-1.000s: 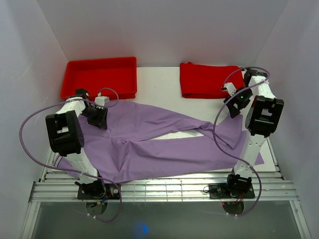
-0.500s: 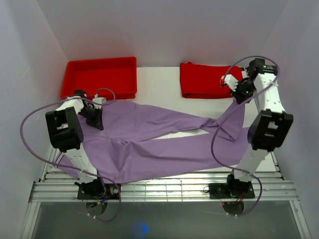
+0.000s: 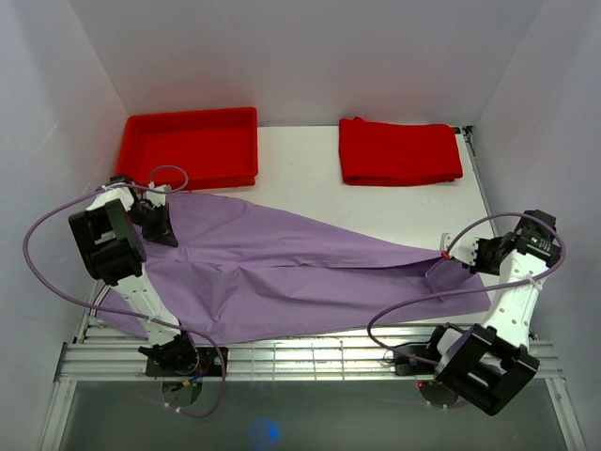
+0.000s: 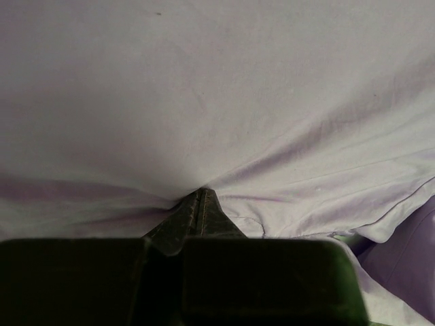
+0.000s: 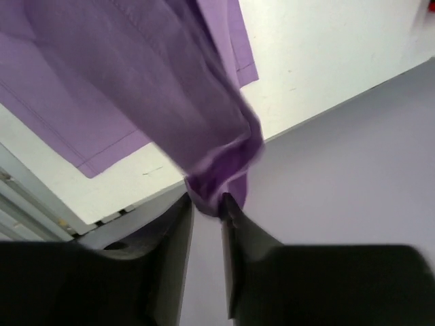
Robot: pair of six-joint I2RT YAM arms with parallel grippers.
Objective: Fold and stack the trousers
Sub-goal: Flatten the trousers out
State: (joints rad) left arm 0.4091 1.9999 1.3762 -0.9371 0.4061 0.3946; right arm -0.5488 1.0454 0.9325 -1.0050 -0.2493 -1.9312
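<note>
The lilac trousers (image 3: 282, 272) lie across the table, one leg drawn over the other so the legs taper to the right. At the waist end on the left, my left gripper (image 3: 161, 228) is shut on a pinch of the trousers. In the left wrist view its closed tips (image 4: 198, 195) bite into the pale fabric (image 4: 217, 102), which fills the view. My right gripper (image 3: 460, 258) holds the leg end near the table's right edge. In the right wrist view a bunched fold of purple cloth (image 5: 224, 170) sits between its fingertips (image 5: 207, 200), lifted off the table.
A red tray (image 3: 192, 178) stands at the back left, just behind my left gripper. A folded red cloth (image 3: 399, 150) lies at the back right. White walls close in both sides, and the right gripper hangs close to the table's right edge (image 5: 319, 112).
My right arm swung from the back right beside the red cloth to the front right, dragging the upper leg over the lower one. The left gripper shifted left and shut on the waist.
</note>
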